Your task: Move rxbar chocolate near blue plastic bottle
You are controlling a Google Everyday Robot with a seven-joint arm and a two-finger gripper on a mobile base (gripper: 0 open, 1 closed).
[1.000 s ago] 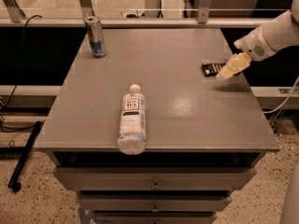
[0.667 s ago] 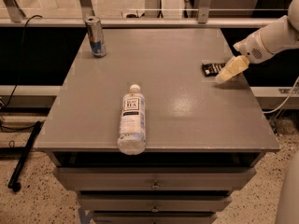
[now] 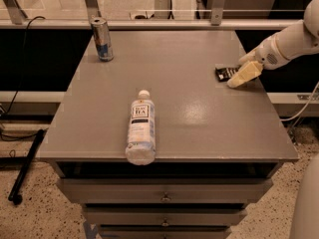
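Note:
The rxbar chocolate (image 3: 225, 73) is a small flat black wrapper with white lettering, lying near the table's right edge. My gripper (image 3: 242, 74) reaches in from the right and sits over the bar's right end, hiding part of it. The blue plastic bottle (image 3: 140, 126) lies on its side near the front edge of the table, white cap pointing toward the back, well to the left of the bar and the gripper.
A silver-blue metal can (image 3: 102, 39) stands upright at the table's back left corner. The grey table (image 3: 189, 113) tops a set of drawers. A rail with posts runs behind the table. A black cable hangs at the left.
The gripper has stayed at the bar's right end, with at most a slight shift. The bar, bottle and can have not moved.

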